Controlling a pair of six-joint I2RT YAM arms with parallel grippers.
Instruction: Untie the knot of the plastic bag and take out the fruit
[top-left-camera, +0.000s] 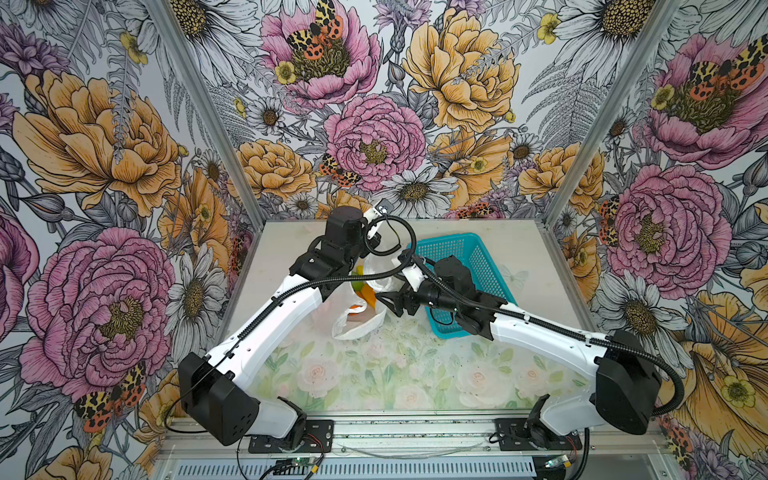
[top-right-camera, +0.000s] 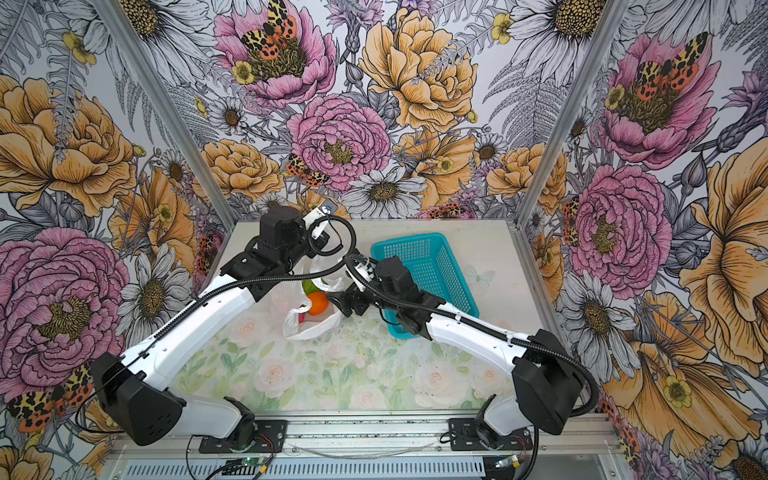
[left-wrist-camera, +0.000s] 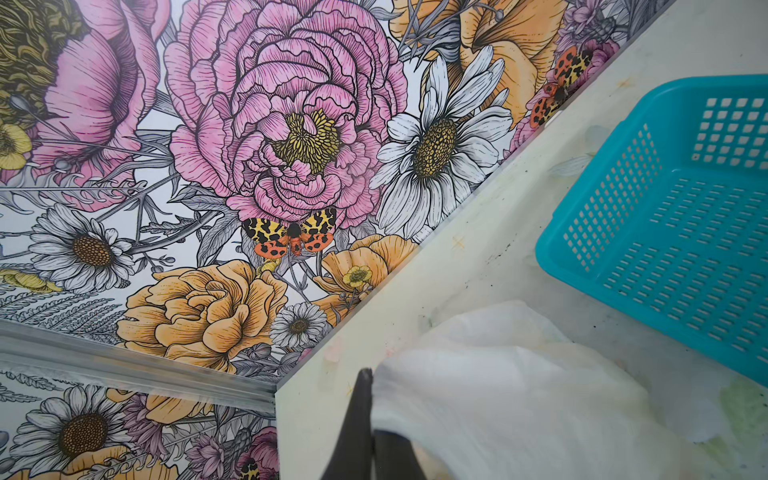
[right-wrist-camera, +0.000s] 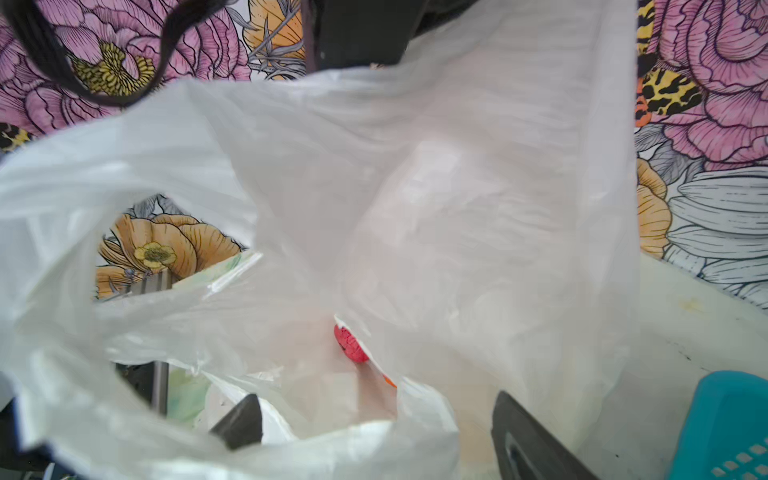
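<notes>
White plastic bag (top-left-camera: 357, 326) left of teal basket (top-left-camera: 444, 240), left gripper (left-wrist-camera: 370, 399) pinched shut on its film, clear only in left wrist view, red bumpy ball (right-wrist-camera: 351, 344) inside, shown by right wrist, right gripper (top-left-camera: 384, 305) spread beside basket, cable (top-left-camera: 353, 277) crossing bag

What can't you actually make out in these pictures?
- The fruit: number unknown; in both top views the left arm and plastic bag cover most.
- The knot: seen in no view; crumpled plastic may hide it.
- Right wrist view: blurred bag film veils nearly everything but a red sliver.
</notes>
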